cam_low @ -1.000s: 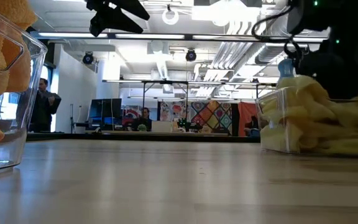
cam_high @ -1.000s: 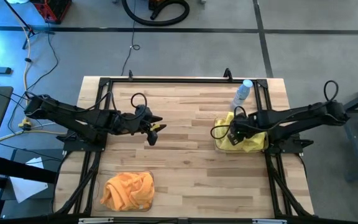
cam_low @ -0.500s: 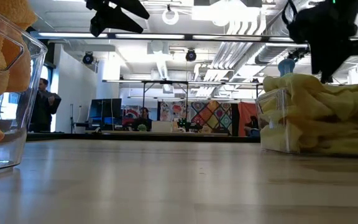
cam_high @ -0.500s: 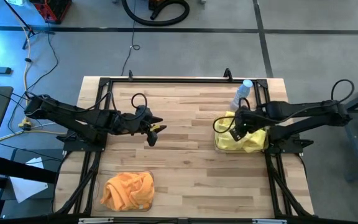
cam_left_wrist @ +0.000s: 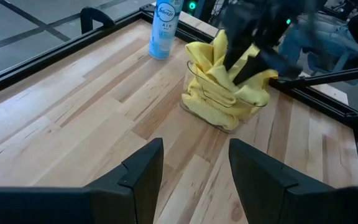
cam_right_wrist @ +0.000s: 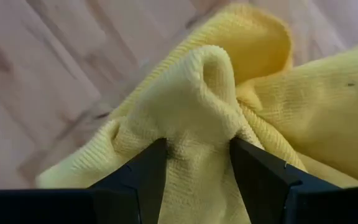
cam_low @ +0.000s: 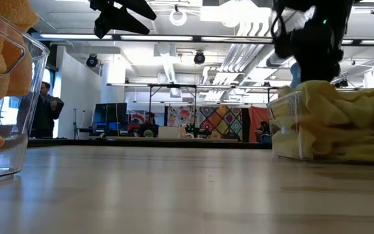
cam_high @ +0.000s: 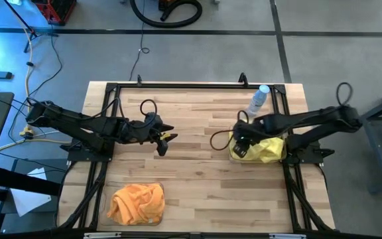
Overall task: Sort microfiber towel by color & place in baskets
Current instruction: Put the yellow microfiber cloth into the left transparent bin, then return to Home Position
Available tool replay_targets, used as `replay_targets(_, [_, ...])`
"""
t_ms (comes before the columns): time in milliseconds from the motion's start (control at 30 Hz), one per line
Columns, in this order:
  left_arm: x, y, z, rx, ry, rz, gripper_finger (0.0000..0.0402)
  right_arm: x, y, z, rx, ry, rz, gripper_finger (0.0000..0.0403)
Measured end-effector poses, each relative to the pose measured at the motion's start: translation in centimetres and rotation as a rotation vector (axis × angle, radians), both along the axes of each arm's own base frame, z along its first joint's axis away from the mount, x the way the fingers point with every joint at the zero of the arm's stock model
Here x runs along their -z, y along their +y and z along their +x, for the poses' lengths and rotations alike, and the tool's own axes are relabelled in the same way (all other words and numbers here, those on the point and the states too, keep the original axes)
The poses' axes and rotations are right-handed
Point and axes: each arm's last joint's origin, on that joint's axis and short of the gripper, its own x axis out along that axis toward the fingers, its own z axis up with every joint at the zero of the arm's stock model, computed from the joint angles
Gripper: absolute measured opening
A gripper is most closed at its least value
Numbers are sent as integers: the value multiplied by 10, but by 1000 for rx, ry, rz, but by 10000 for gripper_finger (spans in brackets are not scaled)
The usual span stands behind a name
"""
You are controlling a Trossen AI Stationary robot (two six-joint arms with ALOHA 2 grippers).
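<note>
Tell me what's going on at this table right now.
A two-armed robot is sorting towels by color into clear bins. The right gripper is over the bin of yellow towels, its open fingers either side of a fold of yellow cloth. The left gripper hangs open and empty above the bare middle of the table. Orange towels already fill the other bin at the near left corner.

My fingers (cam_right_wrist: 260, 180) are dark. The towels in the right basket (cam_high: 233, 155) are bright yellow (cam_high: 265, 150); those in the near-left basket (cam_high: 107, 196) are orange (cam_high: 136, 202). The table (cam_high: 197, 159) is pale striped wood, the bottle (cam_high: 258, 99) blue-capped.
</note>
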Motion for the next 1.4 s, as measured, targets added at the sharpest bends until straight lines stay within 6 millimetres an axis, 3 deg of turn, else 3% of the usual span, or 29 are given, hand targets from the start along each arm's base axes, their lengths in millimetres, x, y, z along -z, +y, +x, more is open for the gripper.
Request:
replay_targets(133, [0, 0, 0, 5, 1, -3, 169, 18, 1, 11, -27, 84, 2, 176])
replay_targets(267, [0, -1, 0, 27, 3, -15, 169, 19, 1, 11, -41, 97, 5, 176])
replay_targets(667, [1, -1, 0, 56, 32, 54, 169, -44, -1, -41, -7, -226, 27, 176])
replay_targets(900, [11, 3, -8, -13, 152, 67, 165, -53, -1, -59, -180, -240, -49, 176])
replay_targets(1033, [15, 2, -10, 14, 198, 115, 132, -50, -2, -61, -226, -190, -77, 172])
replay_targets(1233, [48, 4, -26, 62, 219, 166, 12, -53, -2, -56, -159, -243, -55, 115])
replay_targets(1400, [68, 7, -42, 152, 79, 293, 2, -55, -2, -52, -157, -295, -64, 49])
